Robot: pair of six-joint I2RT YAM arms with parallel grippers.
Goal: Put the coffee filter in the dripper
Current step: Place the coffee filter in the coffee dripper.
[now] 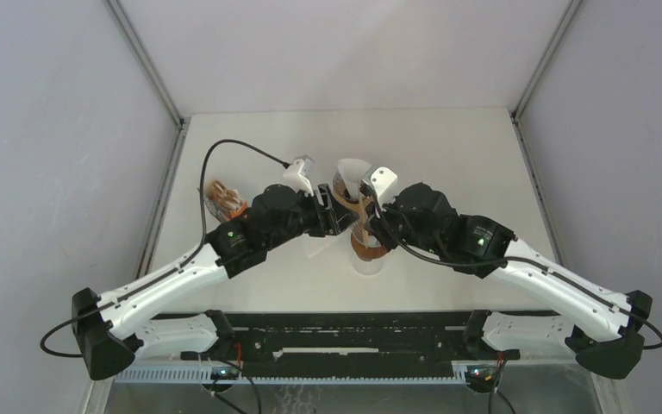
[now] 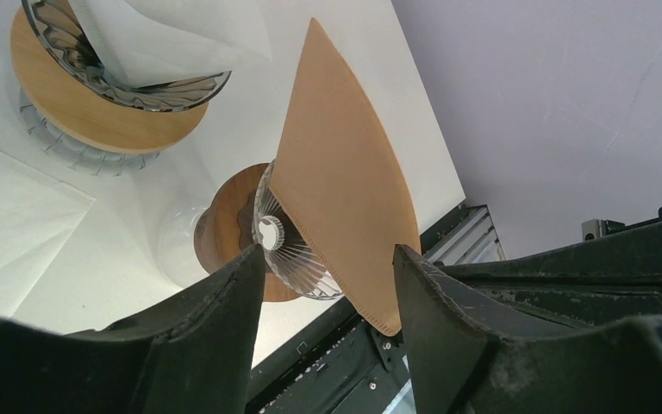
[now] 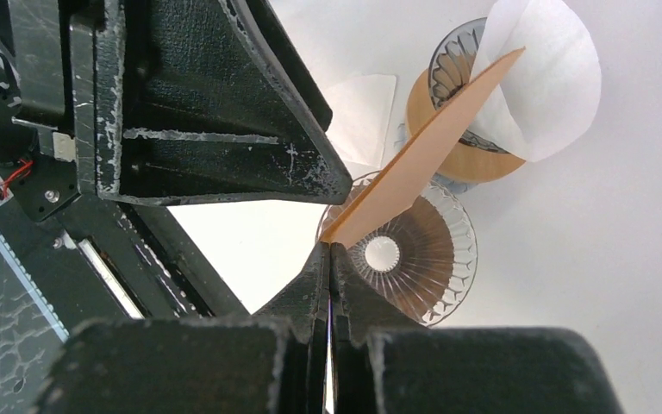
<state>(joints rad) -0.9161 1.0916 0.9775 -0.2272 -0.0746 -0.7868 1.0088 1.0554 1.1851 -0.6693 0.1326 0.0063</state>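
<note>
Black fingers of the right gripper (image 3: 329,259) are pinched tight on the bottom corner of the brown filter (image 3: 422,164). It's up in the air, folded flat and tilted, hanging over the empty glass dripper (image 3: 414,259). The left gripper (image 2: 327,259) stands part open, jaws either side of the filter's lower edge; contact is unclear. Feather-light paper, I'd say: floppy, easily creased, best held by the seamed edge. Further out, a second dripper (image 3: 457,168) holds a white filter (image 3: 552,78).
</note>
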